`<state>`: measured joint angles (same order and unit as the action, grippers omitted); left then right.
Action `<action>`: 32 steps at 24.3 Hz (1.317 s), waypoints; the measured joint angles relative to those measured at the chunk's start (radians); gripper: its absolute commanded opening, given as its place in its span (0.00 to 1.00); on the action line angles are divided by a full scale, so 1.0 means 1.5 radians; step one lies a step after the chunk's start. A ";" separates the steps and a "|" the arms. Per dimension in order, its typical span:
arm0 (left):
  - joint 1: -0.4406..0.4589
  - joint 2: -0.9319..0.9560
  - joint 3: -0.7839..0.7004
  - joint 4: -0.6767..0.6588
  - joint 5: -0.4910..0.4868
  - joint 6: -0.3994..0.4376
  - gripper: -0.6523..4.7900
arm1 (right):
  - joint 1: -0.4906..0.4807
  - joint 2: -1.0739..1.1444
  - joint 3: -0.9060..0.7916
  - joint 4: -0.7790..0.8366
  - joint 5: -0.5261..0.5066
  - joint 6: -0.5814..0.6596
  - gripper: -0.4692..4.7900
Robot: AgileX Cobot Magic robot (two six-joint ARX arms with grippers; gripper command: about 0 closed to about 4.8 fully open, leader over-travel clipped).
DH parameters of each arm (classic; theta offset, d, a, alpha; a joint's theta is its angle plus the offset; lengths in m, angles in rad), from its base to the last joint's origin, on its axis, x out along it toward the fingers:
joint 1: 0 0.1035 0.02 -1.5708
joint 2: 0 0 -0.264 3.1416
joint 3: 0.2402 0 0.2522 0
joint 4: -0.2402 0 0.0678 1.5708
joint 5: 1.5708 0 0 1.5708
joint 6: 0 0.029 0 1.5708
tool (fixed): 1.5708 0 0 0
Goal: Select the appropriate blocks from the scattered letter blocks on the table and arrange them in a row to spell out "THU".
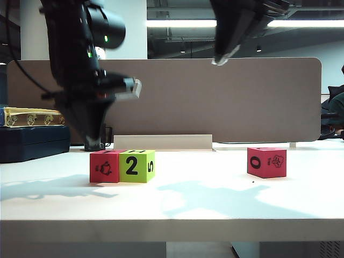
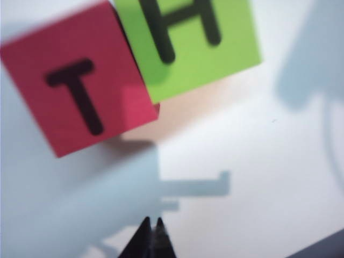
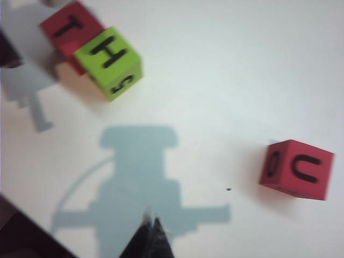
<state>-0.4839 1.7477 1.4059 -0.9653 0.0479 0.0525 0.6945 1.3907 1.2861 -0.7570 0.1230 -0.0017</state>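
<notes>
Left gripper hangs above the table just in front of the red T block, not touching it; in the left wrist view its fingertips sit pressed together, closed on nothing. Right gripper is high up over the middle of the table, well apart from every block; in the right wrist view the tips are together too, shut and empty. Red T block and lime green block stand touching side by side on the left part of the table, green one to the right of the red in the exterior view. Second red block sits alone on the right side, well apart from the pair. Readable: top faces show "T" on the red block, "H" on the green block, "U" on the lone red block. Front faces in the exterior view: green shows "2" with a "5" on its side, lone red shows "0" plus a small animal picture, red T block shows a small animal drawing. All three are equal small cubes, matte, black print, sitting flat on the plain white table.
</notes>
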 measured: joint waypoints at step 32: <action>-0.024 -0.049 0.219 0.052 -0.048 0.051 0.11 | -0.262 0.235 -0.001 0.034 -0.008 0.000 0.08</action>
<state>-0.5201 1.6745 1.7340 -0.8871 -0.0242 0.1287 0.3008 1.7428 1.2854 -0.7055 0.1108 -0.0017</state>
